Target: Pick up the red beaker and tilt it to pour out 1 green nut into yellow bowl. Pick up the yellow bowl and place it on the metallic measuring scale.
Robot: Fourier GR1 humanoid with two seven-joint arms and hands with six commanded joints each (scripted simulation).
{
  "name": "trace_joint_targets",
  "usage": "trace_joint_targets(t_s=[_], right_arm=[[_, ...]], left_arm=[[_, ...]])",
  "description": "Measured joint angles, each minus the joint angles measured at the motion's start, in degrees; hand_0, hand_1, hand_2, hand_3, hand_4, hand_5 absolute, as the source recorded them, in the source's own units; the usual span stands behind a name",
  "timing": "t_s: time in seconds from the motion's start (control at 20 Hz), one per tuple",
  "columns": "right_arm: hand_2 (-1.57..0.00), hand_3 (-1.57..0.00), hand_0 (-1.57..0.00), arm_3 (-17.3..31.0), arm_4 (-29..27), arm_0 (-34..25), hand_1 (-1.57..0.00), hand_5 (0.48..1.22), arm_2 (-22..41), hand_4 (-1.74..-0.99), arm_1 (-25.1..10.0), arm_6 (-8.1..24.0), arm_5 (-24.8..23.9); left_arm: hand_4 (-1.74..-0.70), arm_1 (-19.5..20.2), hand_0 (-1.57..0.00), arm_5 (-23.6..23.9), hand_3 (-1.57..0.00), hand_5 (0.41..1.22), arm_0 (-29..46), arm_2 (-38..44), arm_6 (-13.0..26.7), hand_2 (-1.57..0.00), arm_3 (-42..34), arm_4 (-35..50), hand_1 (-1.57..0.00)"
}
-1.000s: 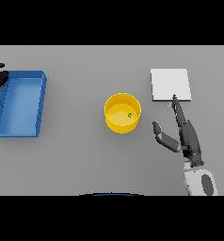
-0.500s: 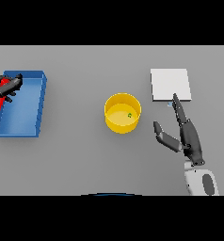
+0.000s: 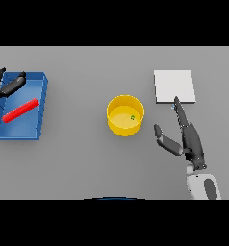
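The red beaker lies on its side, slanted, inside the blue tray at the far left. My left hand is open at the tray's far left corner, just above the beaker and apart from it. In the middle of the table stands the yellow bowl with one green nut inside. My right hand is open to the right of the bowl, fingers straight and pointing at the metallic scale, thumb stretched towards the bowl without touching it.
The scale is a flat pale square at the back right, just beyond my right fingertips. The blue tray reaches the view's left edge.
My left hand has let go of the red beaker, which now lies flat in the tray, and the hand has stayed about where it was. The right hand has barely moved.
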Motion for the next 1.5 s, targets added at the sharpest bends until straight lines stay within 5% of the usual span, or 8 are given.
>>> trace_joint_targets(t_s=[0.15, 0.3, 0.55, 0.8, 1.05, 1.5], right_arm=[[0.00, 0.00, 0.00, -0.8, 3.3, -0.8, 0.00, 0.703, 1.3, -1.132, -1.9, 1.1, 0.3], [0.00, 0.00, 0.00, 0.2, 5.7, -4.1, 0.00, 0.728, 3.8, -1.172, -6.1, 0.0, 5.1], [0.00, 0.00, 0.00, 2.7, 19.5, -15.3, 0.00, 0.701, 11.5, -1.222, -15.4, 3.5, 11.5], [0.00, 0.00, 0.00, 7.4, 29.7, -24.6, 0.00, 0.706, 20.3, -1.216, -20.7, -1.5, 17.5], [0.00, 0.00, 0.00, 14.1, 33.9, -32.2, 0.00, 0.705, 25.6, -1.219, -21.6, -4.8, 21.6], [0.00, 0.00, 0.00, 25.2, 39.2, -41.2, 0.00, 0.720, 32.5, -1.266, -18.3, -4.0, 26.5]], left_arm=[[-0.71, 0.1, -0.03, 1.5, -0.02, 0.679, 0.2, 1.1, -2.8, -0.03, -0.9, 0.3, -0.03], [-0.71, 0.1, -0.02, 2.8, -0.01, 0.683, 0.7, 1.2, -3.2, -0.01, -1.0, 0.0, -0.01], [-0.72, -0.6, 0.00, 1.9, 0.00, 0.665, 0.8, 1.9, -4.9, 0.00, -0.9, 1.4, 0.00], [-0.71, -0.6, 0.00, 1.6, 0.00, 0.680, 1.3, 1.7, -5.5, 0.00, -1.2, 1.5, 0.00], [-0.72, -0.3, 0.00, 1.3, 0.00, 0.688, 1.4, 2.4, -5.7, 0.00, -1.5, 2.3, 0.00], [-0.72, 0.4, 0.00, 1.5, 0.00, 0.684, 2.7, 2.9, -6.4, 0.00, -2.3, 3.1, 0.00]])
